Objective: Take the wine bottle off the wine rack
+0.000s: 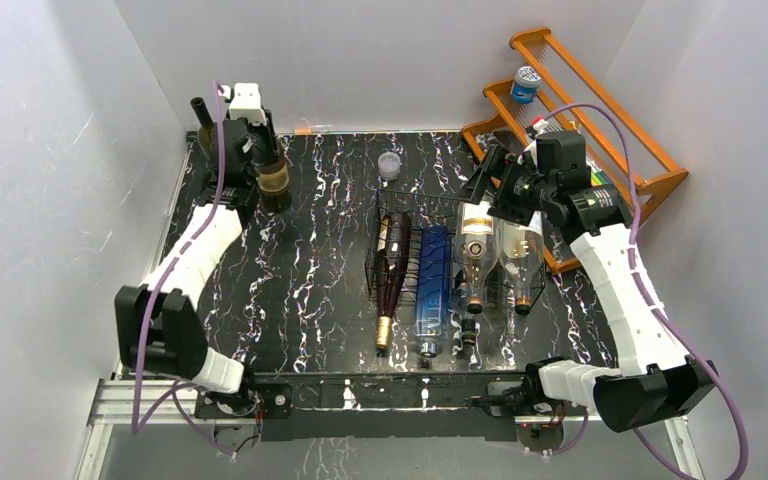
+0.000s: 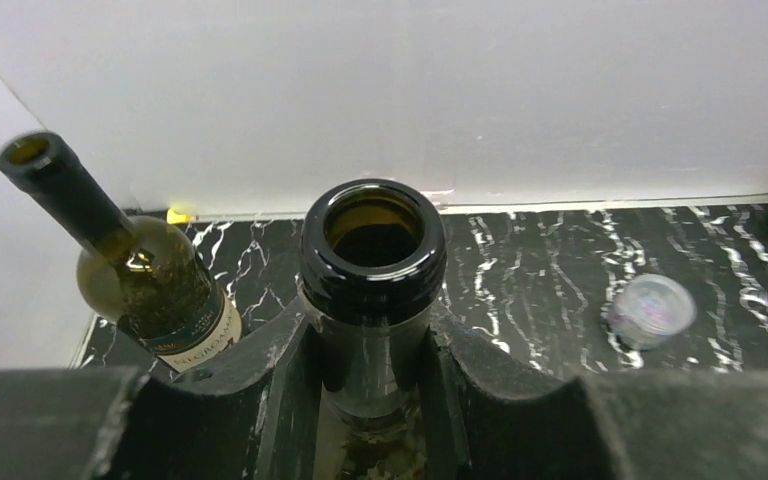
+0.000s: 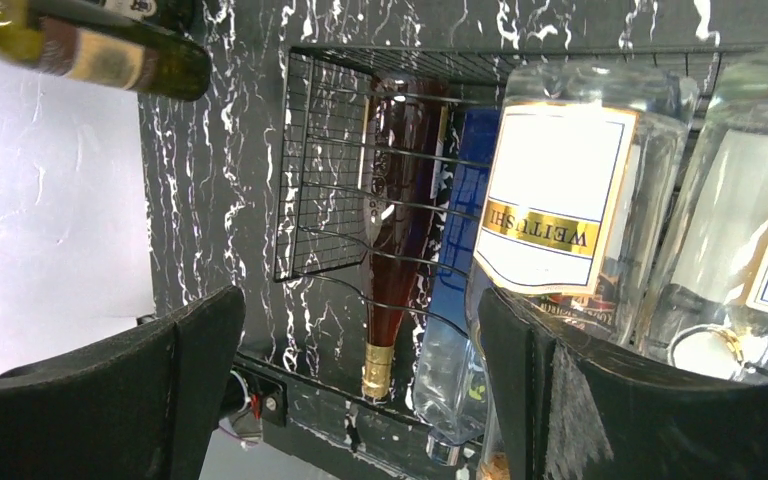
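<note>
Two bottles are off the rack, four are left in it.
Four bottles lie in the wine rack (image 3: 315, 170), right of the middle of the surface (image 1: 300, 290). The right gripper (image 3: 360, 380) hangs over the clear bottle (image 3: 550, 190) with jaws released, and the bottle sits to one side of the gap. At the far left corner, the jaws of the left gripper (image 2: 375, 350) grasp the neck of an upright dark bottle (image 2: 373, 255).

White, lightly scuffed walls (image 1: 360, 60) close in the black surface (image 1: 310, 290) with its white marble veining — left, far and right. Just beyond and to the right of the right gripper (image 1: 487, 192), an orange wooden slatted shelf (image 1: 650, 170) stands in the far corner. The light is even — shadows soft.
</note>
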Robot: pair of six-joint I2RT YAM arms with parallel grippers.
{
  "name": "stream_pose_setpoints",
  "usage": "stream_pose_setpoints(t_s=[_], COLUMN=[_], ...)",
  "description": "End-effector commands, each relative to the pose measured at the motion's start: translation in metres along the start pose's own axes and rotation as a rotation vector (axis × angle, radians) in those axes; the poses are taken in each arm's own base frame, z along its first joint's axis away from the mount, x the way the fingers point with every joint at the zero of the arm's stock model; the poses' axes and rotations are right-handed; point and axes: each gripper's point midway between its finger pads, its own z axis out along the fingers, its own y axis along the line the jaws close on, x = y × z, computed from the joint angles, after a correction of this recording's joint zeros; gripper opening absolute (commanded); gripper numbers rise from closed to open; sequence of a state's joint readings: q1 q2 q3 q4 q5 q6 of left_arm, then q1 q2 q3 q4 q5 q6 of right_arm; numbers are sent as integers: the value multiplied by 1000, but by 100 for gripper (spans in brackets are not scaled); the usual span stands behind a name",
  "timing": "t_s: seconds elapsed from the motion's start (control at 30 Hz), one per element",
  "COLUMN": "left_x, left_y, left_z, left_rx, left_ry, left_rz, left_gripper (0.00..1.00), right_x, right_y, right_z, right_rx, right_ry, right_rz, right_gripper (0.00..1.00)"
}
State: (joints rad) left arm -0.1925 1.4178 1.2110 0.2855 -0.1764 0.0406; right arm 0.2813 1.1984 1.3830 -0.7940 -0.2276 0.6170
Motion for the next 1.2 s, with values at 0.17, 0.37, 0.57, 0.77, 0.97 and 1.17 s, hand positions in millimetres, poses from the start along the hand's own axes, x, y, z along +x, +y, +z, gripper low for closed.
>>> stream_pose_setpoints(t_s=[0.17,0.37,0.57,0.77,0.97,1.17], left_x=[-59,-52,-41,-33,-18,-5], left_y=[45,51,61,62,70,72], left_z=[58,82,103,115,119,118], left_rx=[-35,-34,-43,-26,-48,-59], left_ry=[-267,-307,-317,-313,-286,-262], left_rz=[-90,-57,-40,-8,0,-8], left_gripper=[0,0,0,0,0,0], right_x=[-18,-19,-13,-7,-4,-2], right_y=[36,30,30,31,30,32], right_z=[-39,-57,-60,-56,-51,-46], right_rx=[-171,-156,-163,-183,-189,-208], right_ry=[-103,-205,-182,-148,-133,-117], right_rz=[-289,-334,-368,-370,-365,-354], right_gripper=[98,98,98,98,98,98])
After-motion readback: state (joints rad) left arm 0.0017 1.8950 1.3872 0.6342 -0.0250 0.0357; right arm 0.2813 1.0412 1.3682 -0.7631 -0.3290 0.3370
